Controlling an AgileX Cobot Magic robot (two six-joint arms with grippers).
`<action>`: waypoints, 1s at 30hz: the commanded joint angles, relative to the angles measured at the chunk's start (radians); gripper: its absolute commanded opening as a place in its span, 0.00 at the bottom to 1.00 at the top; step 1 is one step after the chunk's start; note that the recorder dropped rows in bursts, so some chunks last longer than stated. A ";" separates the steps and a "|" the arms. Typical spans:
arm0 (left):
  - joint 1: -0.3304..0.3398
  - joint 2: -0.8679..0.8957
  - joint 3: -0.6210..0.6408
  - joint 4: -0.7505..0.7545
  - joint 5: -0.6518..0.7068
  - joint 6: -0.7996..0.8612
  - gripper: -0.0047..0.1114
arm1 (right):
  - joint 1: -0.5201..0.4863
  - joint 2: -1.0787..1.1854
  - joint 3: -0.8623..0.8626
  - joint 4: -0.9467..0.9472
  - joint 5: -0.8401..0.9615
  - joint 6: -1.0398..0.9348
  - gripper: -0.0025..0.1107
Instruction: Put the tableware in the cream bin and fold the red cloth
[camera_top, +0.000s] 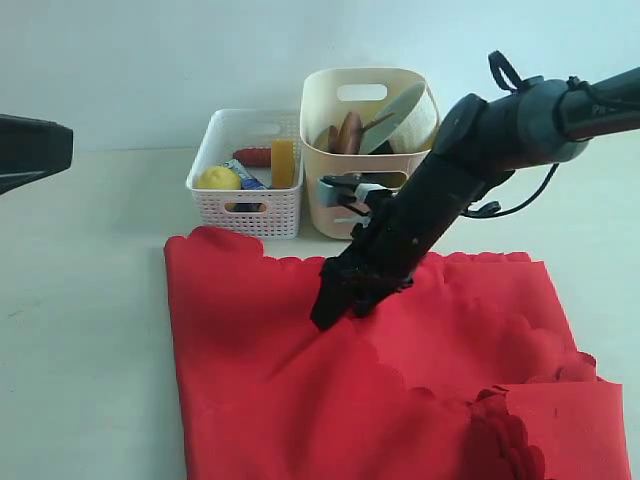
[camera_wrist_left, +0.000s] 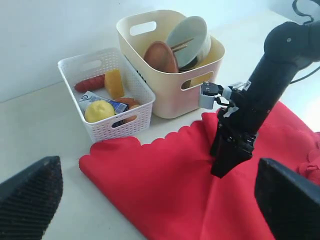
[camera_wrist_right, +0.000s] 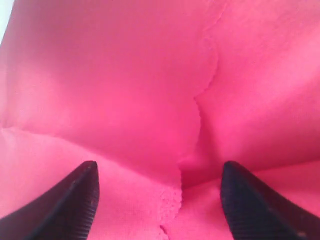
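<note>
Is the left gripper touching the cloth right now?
Apart. The exterior view shows the left gripper at the left edge, with bare table between it and the cloth.

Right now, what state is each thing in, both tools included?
red cloth: spread on the table, partly folded over, rumpled
cream bin: upright, holding the bowl and brown plate
white basket: upright, food inside
left tool: open, empty, clear of the cloth
right tool: open, tips down on the cloth
</note>
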 joint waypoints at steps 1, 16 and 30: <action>0.005 -0.007 0.002 0.006 -0.024 -0.001 0.94 | 0.002 0.026 -0.029 0.002 0.067 0.003 0.61; 0.005 -0.007 0.002 0.006 -0.018 -0.005 0.94 | 0.002 0.084 -0.031 0.069 0.176 -0.020 0.29; 0.005 -0.010 0.002 0.006 -0.014 -0.005 0.94 | 0.002 -0.172 -0.031 0.079 0.219 0.116 0.02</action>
